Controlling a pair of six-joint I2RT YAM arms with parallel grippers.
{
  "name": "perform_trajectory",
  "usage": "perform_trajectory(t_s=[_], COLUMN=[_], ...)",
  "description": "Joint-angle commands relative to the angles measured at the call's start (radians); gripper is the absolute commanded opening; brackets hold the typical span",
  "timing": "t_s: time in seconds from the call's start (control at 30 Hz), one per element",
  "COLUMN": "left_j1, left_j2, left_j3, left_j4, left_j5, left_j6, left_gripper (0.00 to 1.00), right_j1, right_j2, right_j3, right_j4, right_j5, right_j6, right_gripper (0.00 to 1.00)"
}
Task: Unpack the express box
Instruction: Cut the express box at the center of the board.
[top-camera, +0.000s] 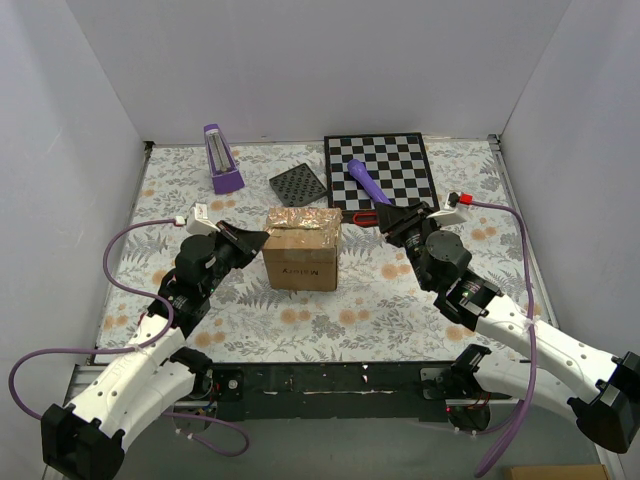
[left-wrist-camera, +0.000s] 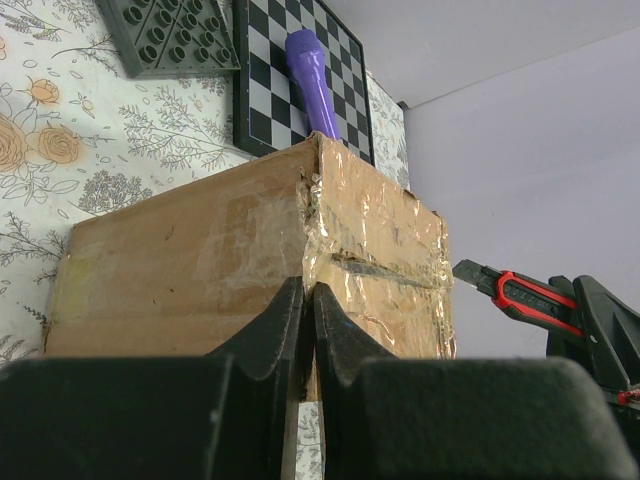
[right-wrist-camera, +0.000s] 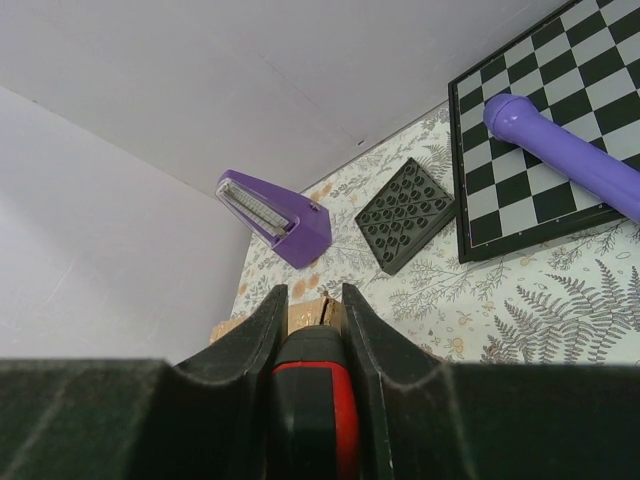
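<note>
From above, we see the express box (top-camera: 302, 250) mid-table, flaps taped shut, left gripper (top-camera: 262, 237) at its nine o'clock, right gripper (top-camera: 388, 218) at three. Left wrist: jaws pinched together on the box's corner edge. Right wrist: jaws clamp the red cutter (right-wrist-camera: 312, 400); slitting and emptying, we judge, all lie ahead.

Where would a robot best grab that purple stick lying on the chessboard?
Probably the purple stick across its slim middle, from straight above. It lies flat and diagonal on the chessboard, with bare board either side of the narrow shaft; its rounded far end looks thicker.
</note>
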Motion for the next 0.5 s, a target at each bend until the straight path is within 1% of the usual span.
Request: perform_trajectory(t_s=[0.0, 0.2, 0.47], left_j1=[-0.005, -0.007, -0.005], left_j2=[0.000, 0.000, 0.002], left_j3=[-0.027, -0.031, -0.027], left_j4=[-0.083, -0.084, -0.080], left_j5=[0.003, 0.003, 0.005], left_j6=[0.014, 0.011, 0.013], left_gripper=[0.00, 0.00, 0.00], right_j1=[0.005, 0.005, 0.005], right_j2=[-0.018, -0.040, -0.015], right_j3=[0.018, 0.024, 0.013], right_j4=[0.066, 0.066, 0.087], right_j5=[0.050, 0.071, 0.027], right_j6=[-0.013, -0.042, -0.008], right_gripper=[0.01, 0.01, 0.01])
